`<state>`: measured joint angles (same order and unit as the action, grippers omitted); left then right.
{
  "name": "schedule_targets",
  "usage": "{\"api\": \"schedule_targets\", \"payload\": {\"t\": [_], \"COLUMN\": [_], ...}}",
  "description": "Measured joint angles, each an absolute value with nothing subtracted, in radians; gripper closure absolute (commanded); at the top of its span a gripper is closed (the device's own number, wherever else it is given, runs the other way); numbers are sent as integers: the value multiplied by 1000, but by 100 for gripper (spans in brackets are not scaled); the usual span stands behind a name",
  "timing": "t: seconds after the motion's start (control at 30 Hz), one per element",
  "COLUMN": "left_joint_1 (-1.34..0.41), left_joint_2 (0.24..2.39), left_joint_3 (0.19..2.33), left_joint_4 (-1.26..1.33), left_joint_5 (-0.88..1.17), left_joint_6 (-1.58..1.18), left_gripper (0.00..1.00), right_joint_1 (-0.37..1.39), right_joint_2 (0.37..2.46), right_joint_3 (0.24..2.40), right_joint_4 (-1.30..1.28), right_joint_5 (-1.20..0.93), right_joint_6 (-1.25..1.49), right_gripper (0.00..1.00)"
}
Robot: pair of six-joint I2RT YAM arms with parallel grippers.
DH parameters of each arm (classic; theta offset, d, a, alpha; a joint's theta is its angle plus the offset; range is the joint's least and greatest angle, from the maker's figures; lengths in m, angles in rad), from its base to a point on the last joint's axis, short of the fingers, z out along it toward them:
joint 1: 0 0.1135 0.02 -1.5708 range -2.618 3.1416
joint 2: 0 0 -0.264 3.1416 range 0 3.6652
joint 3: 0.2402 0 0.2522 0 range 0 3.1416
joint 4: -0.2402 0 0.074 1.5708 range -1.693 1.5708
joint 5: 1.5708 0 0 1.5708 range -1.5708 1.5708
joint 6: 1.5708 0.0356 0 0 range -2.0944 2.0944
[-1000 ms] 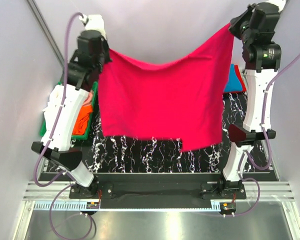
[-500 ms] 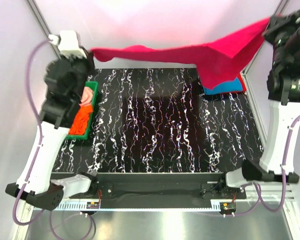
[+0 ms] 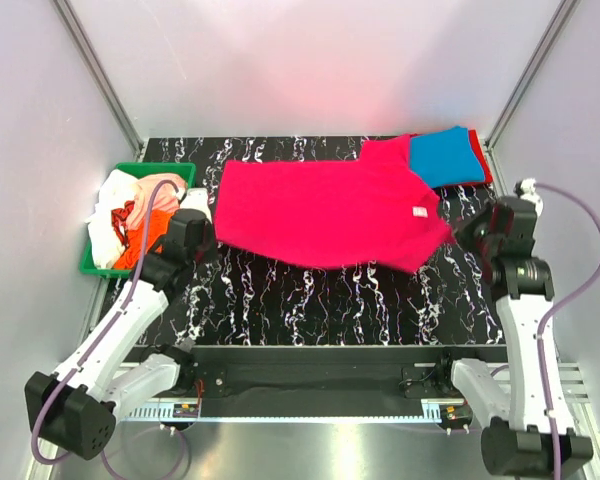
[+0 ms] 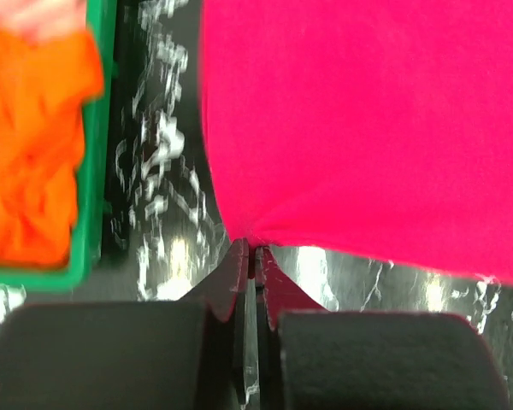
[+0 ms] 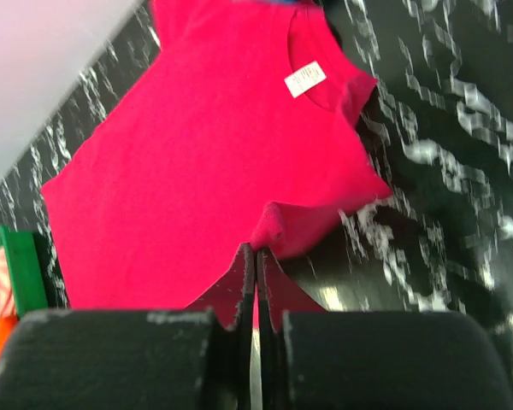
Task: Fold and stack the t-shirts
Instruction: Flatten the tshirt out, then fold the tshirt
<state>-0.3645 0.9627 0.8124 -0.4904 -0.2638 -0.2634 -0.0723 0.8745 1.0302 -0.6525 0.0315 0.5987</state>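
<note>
The left gripper [image 4: 255, 256] is pinched tight on the left edge of the pink t-shirt [image 3: 320, 215]. The right gripper [image 5: 256, 256] is closed on a bunched sleeve at the shirt's right side. The shirt is being lowered onto the table [image 3: 310, 300], collar to the right, with a white label [image 3: 418, 212] showing. At the far right corner a blue t-shirt [image 3: 445, 155] touches it. White, peach, red and orange clothes fill the green bin [image 3: 90, 265] on the left.

Your overhead view is bright, even and sharp, with a pink cast on the back wall [image 3: 360, 90]. In both wrist views the pink t-shirt [image 4: 368, 128] smears with blur, glare spots the glossy surface [image 4: 175, 252], and the left end effector [image 4: 255, 252] and right end effector [image 5: 256, 250] look dark and unfocused.
</note>
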Motion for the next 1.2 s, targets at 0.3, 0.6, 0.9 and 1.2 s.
{"api": "schedule_targets", "payload": {"t": [0.3,0.6,0.9,1.2], "left_joint_1": [-362,-362,-361,-356], "left_joint_2": [957,970,994,1092], "left_joint_3": [709,641,637,660], "left_joint_4": [-565,-595,-647,-670], "left_joint_5": [-266,-275,-373,-415], "left_joint_6": [-447,-633,-709,-725], "left_gripper": [100,100,100,100], "right_joint_1": [-72,-72,-72,-72], "right_joint_2": [669,634,830,939], "right_joint_3": [758,701,731,780], "right_joint_4": [-803,-861,-809,-725], "right_joint_5": [-47,-39,97,157], "right_joint_6": [758,803,736,677], "right_gripper": [100,100,100,100]}}
